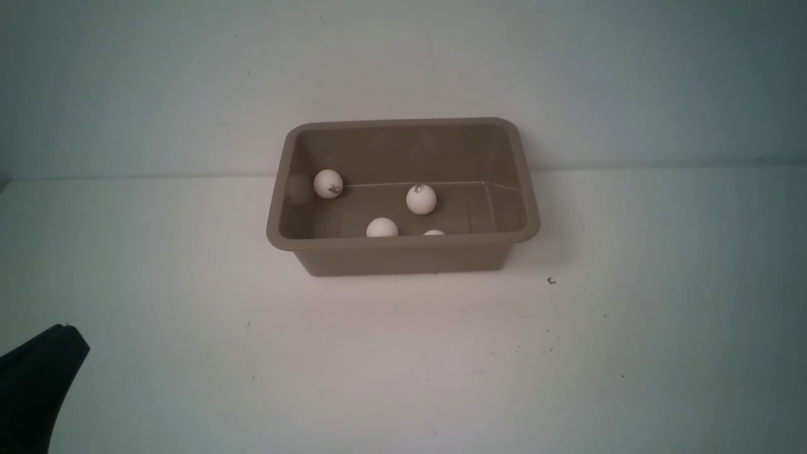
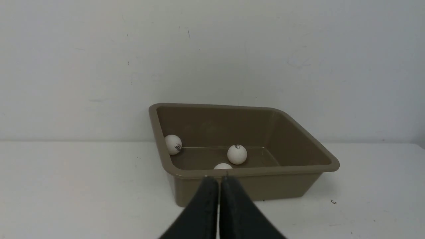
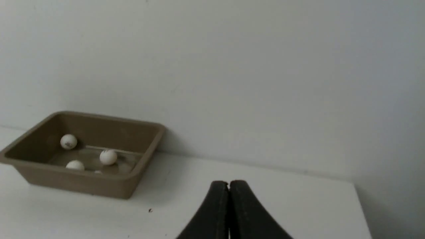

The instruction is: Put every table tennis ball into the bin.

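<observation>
You get soft, even light with a cool cast and no glare on the white bench (image 1: 403,366). The bin (image 1: 403,258) throws only a faint shadow toward its right, and its inside is dim. Corners darken slightly in the front view. The right wrist view is grainier, and its background looks blurred.

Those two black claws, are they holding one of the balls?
No. The left gripper and right gripper are both shut on nothing; all four balls lie in the bin.
</observation>
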Tool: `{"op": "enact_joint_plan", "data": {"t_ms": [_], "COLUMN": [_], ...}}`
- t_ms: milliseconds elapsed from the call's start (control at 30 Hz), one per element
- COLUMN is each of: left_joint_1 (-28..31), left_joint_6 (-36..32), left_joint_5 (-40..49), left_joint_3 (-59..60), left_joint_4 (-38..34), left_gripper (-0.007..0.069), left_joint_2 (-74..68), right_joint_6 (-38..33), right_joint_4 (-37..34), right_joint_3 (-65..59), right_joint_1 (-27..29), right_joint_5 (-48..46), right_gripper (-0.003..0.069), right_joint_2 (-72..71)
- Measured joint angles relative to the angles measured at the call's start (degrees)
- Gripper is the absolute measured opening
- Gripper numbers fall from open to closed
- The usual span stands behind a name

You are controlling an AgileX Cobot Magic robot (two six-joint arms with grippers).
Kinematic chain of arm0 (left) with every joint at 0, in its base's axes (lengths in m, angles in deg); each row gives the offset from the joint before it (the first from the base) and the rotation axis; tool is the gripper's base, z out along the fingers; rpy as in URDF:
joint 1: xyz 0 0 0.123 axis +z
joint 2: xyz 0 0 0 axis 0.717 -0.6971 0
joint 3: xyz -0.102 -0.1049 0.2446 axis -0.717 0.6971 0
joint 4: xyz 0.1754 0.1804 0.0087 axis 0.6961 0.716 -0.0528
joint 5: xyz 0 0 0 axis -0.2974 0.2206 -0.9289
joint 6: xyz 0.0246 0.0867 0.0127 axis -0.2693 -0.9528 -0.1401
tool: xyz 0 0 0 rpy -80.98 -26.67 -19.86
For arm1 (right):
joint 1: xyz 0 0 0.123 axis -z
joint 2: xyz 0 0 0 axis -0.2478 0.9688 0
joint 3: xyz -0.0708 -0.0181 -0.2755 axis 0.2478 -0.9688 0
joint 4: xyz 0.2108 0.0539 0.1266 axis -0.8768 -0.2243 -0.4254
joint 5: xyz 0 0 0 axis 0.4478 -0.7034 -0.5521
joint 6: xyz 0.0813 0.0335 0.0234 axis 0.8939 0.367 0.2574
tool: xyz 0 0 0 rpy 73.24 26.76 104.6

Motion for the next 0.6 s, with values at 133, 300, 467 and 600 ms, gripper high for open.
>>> {"op": "enact_joint_plan", "data": {"t_ms": [133,300,467,600], "left_joint_1": [0.0,0.0,0.0,0.0], "left_joint_6": [0.0,0.0,0.0,0.0], "left_joint_5": [0.0,0.0,0.0,0.0], "left_joint_3": [0.0,0.0,0.0,0.0], "left_joint_4": [0.0,0.0,0.0,0.0], "left_gripper": [-0.0004,-0.0004,-0.0004,-0.0004], "left_joint_2": [0.0,0.0,0.0,0.0], "right_joint_6": [0.0,-1.6,-2.7,-2.7], "right_joint_4": [0.1,2.8,6.0,6.6], "right_joint_3": [-1.3,-1.5,-1.5,-1.5], "right_joint_1": [0.0,0.0,0.0,0.5], "right_joint_5": [1.4,1.0,0.4,0.3], "right_gripper": [-0.0013,-0.0013,-0.0013,-0.0011], "right_joint_2": [0.0,0.0,0.0,0.0]}}
